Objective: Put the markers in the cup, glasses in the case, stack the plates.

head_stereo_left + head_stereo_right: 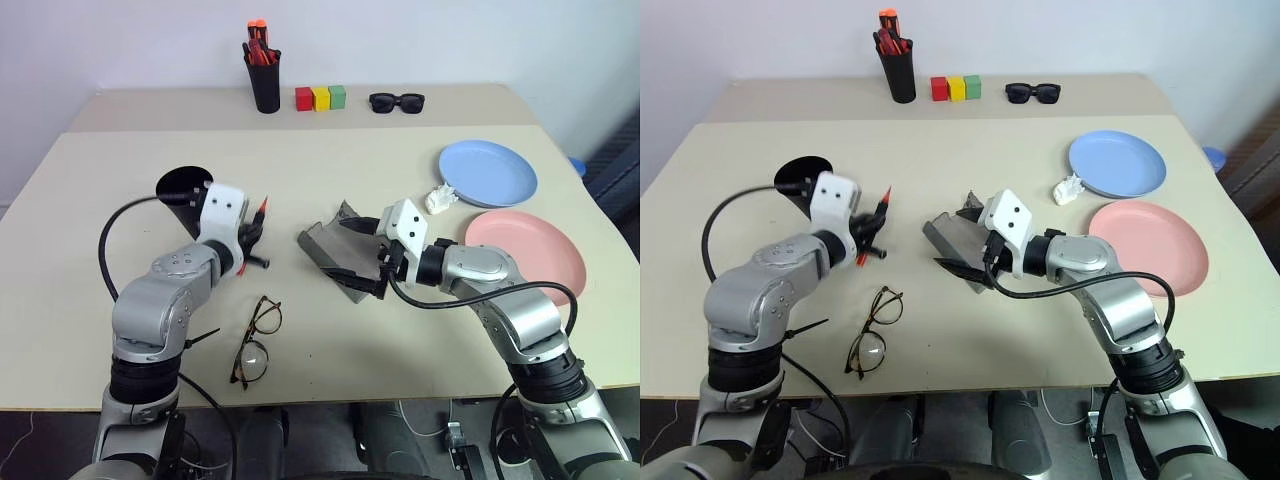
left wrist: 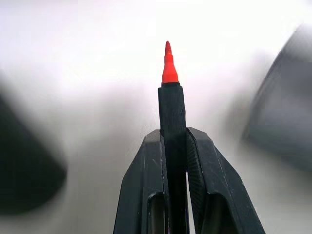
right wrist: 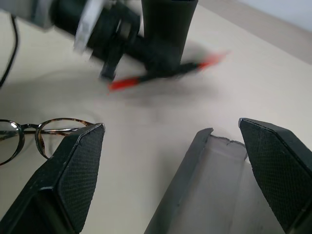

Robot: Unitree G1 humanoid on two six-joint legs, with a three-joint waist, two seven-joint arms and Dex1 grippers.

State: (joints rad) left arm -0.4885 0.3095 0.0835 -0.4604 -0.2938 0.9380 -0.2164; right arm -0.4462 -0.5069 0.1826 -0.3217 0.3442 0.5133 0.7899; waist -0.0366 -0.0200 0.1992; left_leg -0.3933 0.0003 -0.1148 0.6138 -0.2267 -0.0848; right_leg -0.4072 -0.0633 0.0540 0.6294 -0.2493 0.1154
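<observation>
Your left gripper [image 1: 252, 232] is closed tight on the red marker [image 2: 171, 105]; in the left wrist view the two fingers [image 2: 144, 190] press its black middle from both sides and the red tip stands out past them. The black cup [image 1: 180, 188] sits just behind this gripper, a little to its outer side, near but not touching.

Your right gripper [image 1: 362, 258] is wide open, with nothing held. The grey case [image 1: 328, 245] lies between its fingers [image 3: 78, 170], the flap open. The glasses [image 1: 256, 340] lie on the table [image 1: 420, 340] near its front edge, on the near side of the left gripper, with free table around them. They have thin brown round frames and clear lenses. The blue plate [image 1: 488, 172] and the pink plate [image 1: 528, 252] lie side by side beyond the right arm, near the table's right edge.
</observation>
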